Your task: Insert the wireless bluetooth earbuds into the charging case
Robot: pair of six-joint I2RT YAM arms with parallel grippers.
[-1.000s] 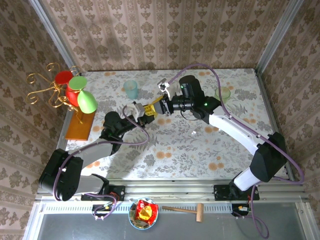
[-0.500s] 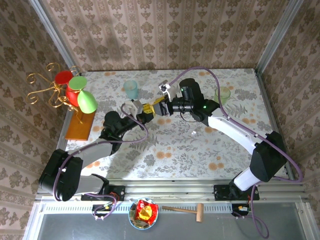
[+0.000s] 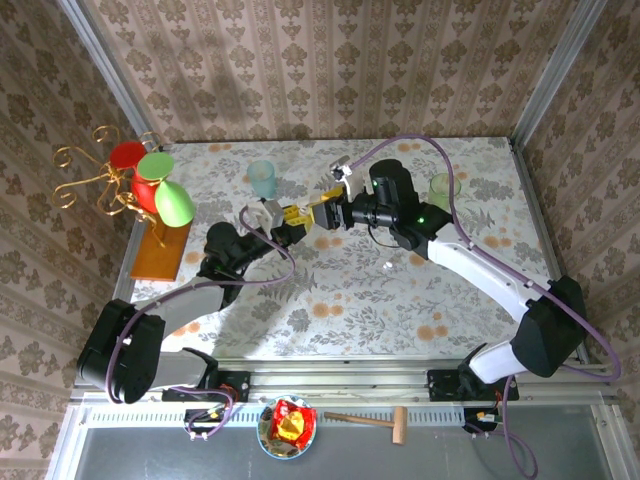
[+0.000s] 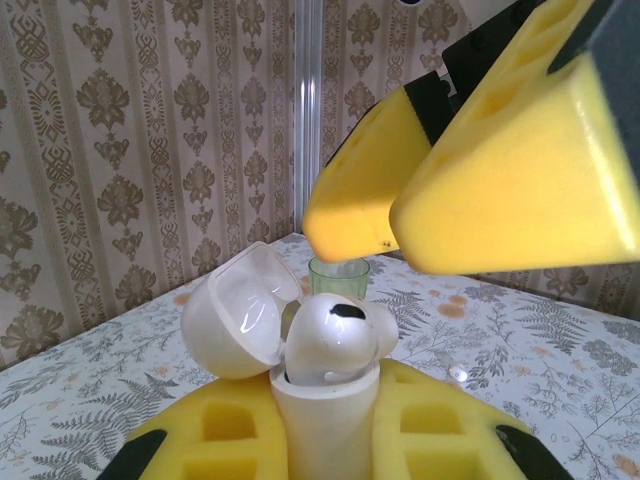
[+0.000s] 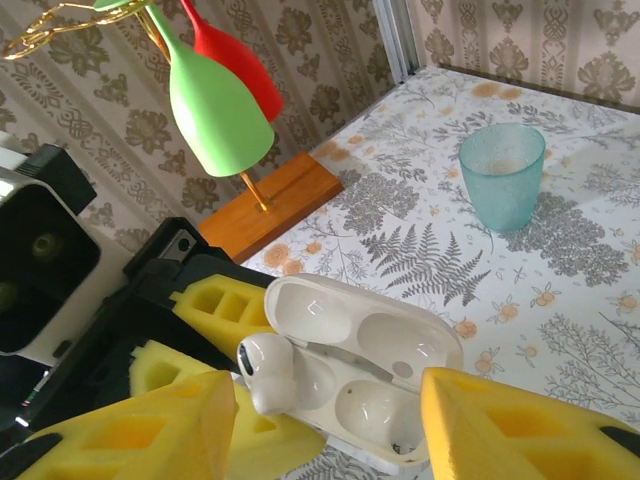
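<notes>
The left gripper (image 4: 325, 438) is held above the floral-patterned table (image 3: 400, 300), its yellow foam pads clamped on the glossy white, rounded plastic charging case (image 5: 372, 352). The case stands upright with its hinged lid thrown back, evidently so the wells face the other arm. The right gripper (image 5: 330, 440) hangs just over it, jaws apart and empty, while one small glossy white earbud (image 5: 265, 372) sits tilted and half-seated in one well. A second tiny whitish piece (image 3: 388, 266) lies on the table, well apart.

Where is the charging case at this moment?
The charging case is clamped lid-open in the left gripper, an earbud perched in its mouth. In the top view that is left of table centre, a little nearer the arms than the blue cup.
</notes>
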